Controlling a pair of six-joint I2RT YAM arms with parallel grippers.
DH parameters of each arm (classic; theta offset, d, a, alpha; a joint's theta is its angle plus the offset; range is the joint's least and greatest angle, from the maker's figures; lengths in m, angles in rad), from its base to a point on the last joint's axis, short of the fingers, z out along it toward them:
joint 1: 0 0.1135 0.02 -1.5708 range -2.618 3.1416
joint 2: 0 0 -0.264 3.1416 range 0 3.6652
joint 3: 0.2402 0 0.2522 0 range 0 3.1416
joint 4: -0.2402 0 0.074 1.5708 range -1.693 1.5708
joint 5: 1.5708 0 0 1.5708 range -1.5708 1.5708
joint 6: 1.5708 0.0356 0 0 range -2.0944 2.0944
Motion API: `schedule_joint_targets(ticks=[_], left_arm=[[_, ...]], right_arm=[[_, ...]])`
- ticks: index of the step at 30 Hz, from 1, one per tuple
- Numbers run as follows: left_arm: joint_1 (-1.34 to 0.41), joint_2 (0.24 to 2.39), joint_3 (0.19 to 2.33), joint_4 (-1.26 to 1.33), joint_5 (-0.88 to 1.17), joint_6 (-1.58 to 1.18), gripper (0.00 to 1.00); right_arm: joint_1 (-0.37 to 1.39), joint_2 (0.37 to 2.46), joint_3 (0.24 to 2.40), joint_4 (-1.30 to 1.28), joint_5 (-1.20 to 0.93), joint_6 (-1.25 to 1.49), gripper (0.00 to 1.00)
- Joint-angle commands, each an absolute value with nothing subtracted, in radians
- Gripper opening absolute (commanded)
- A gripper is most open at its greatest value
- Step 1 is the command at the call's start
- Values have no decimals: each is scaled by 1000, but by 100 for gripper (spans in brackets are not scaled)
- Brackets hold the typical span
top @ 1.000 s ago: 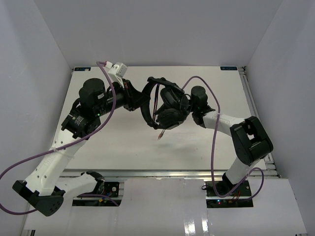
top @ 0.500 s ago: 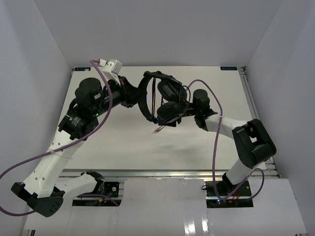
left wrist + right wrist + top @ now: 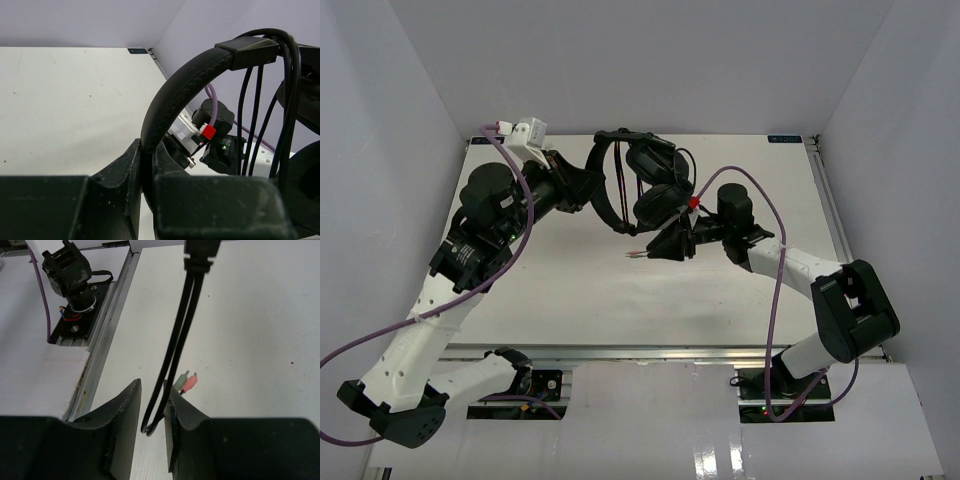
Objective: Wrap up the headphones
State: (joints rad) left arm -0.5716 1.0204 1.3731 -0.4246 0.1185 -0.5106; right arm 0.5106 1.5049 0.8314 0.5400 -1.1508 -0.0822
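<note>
Aloft hang the headphones point(image 3: 658, 200); left fingers point(image 3: 122, 190) clamp the headband point(image 3: 175, 95); right fingers point(image 3: 122, 425), narrow, close on the doubled cord point(image 3: 176, 340).

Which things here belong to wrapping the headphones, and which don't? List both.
Part of the job:
headphones, with the headband clamped in the left gripper
cord, between the right gripper jaws
pink and green plugs

Not part of it:
purple cables
table

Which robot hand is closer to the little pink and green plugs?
Right. The right gripper is closing on the thin black cord just beside the pink and green plugs. The left gripper clamps the black padded headband, well away from them.
</note>
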Motion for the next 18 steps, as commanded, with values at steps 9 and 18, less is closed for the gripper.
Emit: schedule_joint_targets(ticks=[9, 18], left_arm=[[-577, 941, 1356, -376, -83, -613, 0], [-577, 974, 1345, -400, -363, -699, 0]], right_arm=[[542, 1419, 1082, -157, -1090, -583, 8], [647, 1397, 1308, -846, -674, -1227, 8]])
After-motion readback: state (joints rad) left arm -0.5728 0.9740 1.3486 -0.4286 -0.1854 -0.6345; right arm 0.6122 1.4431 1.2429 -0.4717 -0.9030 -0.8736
